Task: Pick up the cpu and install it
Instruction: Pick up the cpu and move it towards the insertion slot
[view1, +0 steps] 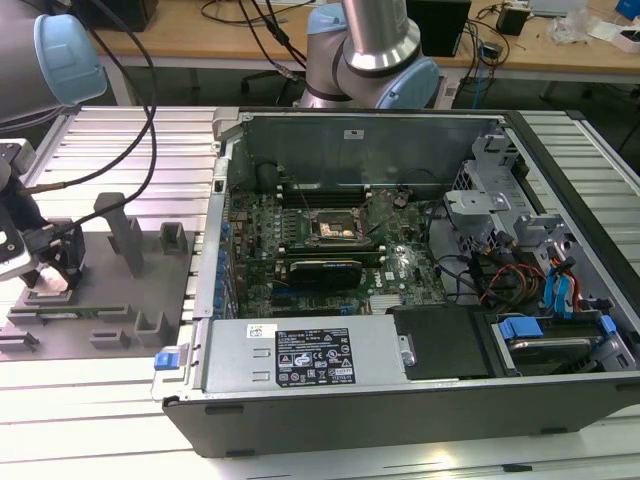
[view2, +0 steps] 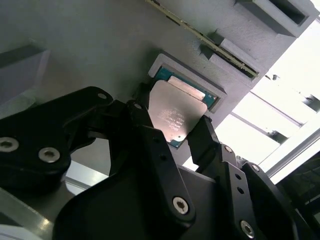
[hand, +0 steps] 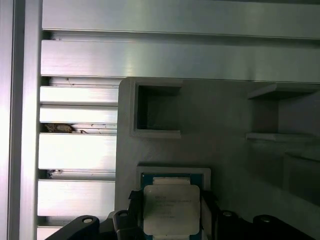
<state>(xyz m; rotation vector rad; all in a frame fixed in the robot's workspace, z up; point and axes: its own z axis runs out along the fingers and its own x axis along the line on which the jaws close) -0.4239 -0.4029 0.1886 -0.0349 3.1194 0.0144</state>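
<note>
1. The cpu lies flat, silvery lid up, in a shallow square nest moulded into the grey fixture plate. A thin green border of the chip shows around the lid in both wrist views.
2. The gripper is down over the nest. Its two black fingers are drawn in to a narrow gap and press against opposite edges of the cpu. The chip is clamped between them and has not been lifted out of the nest.
3. Just beside the nest, the fixture plate has a deeper square pocket with nothing in it.
4. In the exterior view, the gripper stands at the nine o'clock edge of the fixture plate, which rests on a ribbed aluminium table.
5. The open computer case lies at three o'clock from the fixture plate, well apart from the gripper.
6. Inside the case, the motherboard carries a dark square socket with its metal frame, near the case's middle toward twelve o'clock.
</note>
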